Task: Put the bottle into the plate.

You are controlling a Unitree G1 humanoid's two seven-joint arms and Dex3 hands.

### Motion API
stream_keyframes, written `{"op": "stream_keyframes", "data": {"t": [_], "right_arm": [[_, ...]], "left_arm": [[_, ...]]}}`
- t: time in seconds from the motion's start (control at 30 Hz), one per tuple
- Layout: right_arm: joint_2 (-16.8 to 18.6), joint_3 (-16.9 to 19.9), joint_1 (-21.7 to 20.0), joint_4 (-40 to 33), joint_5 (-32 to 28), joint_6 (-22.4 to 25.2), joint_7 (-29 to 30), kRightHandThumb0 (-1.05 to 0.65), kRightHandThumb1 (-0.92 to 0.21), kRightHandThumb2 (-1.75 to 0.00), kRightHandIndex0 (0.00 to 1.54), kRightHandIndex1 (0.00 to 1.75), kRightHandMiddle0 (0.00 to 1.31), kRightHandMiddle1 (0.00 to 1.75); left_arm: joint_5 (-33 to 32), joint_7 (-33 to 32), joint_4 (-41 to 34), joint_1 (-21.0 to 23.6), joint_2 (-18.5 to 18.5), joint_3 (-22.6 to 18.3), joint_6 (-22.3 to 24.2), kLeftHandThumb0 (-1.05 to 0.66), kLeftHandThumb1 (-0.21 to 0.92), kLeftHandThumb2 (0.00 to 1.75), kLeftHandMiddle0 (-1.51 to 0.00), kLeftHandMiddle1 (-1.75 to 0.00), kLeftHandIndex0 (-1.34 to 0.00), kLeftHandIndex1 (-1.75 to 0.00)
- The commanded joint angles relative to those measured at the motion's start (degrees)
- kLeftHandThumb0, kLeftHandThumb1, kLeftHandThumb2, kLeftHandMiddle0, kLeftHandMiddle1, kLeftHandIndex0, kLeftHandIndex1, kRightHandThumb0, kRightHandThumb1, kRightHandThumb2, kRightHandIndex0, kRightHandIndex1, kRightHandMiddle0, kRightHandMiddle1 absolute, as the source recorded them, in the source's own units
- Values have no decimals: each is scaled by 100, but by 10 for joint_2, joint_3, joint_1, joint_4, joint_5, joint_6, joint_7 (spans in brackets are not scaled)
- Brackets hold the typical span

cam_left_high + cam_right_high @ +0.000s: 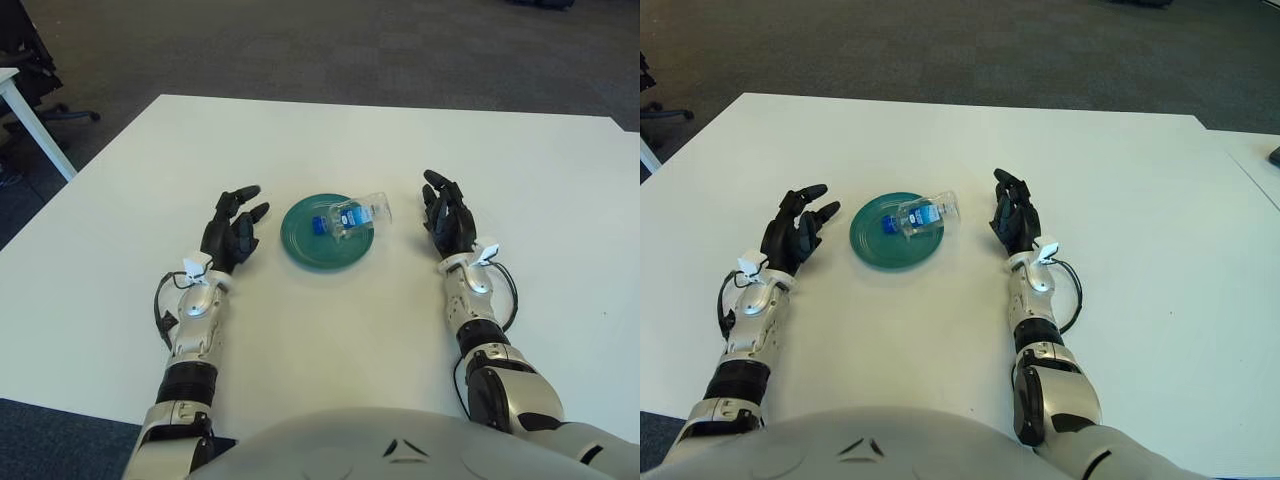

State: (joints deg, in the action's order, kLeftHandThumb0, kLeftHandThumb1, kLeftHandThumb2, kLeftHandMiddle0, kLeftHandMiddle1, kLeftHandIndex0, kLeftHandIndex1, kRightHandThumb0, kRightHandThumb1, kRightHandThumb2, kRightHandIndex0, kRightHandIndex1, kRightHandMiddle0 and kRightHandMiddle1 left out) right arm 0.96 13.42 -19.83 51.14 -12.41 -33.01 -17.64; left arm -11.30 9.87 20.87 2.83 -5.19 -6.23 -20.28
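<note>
clear plastic bottle (351,215) lies across green plate (300,240) rim; judged light, slick, rolls easily; best gripped mid-body. both hands' fingers spread, nothing held: left hand (232,232), right hand (447,217).

On my right-eye feed I see the white table (1120,200) with the green plate (875,250) sitting between my two hands. The clear bottle (923,215) lies on its side across the plate's far right rim, its blue-labelled end over the plate and its clear end reaching past the rim toward my right hand. My left hand (793,232) shows just to the left of the plate, fingers loosely spread and pointing toward it, holding nothing. My right hand (1013,218) shows just to the right of the bottle, fingers relaxed and pointing away from me, also holding nothing. Dark carpet (970,50) lies beyond the table's far edge.
</note>
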Motion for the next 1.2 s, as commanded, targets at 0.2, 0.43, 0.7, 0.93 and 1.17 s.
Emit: {"op": "stream_keyframes", "data": {"t": [0.2,0.43,0.7,0.93,1.17], "right_arm": [[40,11,93,-2,-37,4,-42,-82,-92,-67,39,2,1,101],[38,7,107,-46,-38,22,-41,-79,-92,-62,40,2,7,108],[37,-1,127,-107,-39,66,-37,-77,-92,-61,39,1,2,106],[36,-4,144,-155,-46,104,-38,-75,-92,-60,38,1,0,101],[33,-7,159,-197,-61,139,-38,-74,-92,-59,37,0,0,97]], "left_arm": [[2,-5,46,1,34,5,42,-60,92,71,-48,-56,-20,-105],[26,-33,30,-5,46,10,65,-62,92,79,-45,-56,-17,-106],[34,-39,25,-6,57,12,66,-63,92,84,-47,-57,-20,-109],[53,-69,36,-7,76,13,39,-63,92,82,-54,-62,-31,-114],[89,-117,48,-12,98,20,-8,-56,92,72,-58,-70,-39,-115]]}}
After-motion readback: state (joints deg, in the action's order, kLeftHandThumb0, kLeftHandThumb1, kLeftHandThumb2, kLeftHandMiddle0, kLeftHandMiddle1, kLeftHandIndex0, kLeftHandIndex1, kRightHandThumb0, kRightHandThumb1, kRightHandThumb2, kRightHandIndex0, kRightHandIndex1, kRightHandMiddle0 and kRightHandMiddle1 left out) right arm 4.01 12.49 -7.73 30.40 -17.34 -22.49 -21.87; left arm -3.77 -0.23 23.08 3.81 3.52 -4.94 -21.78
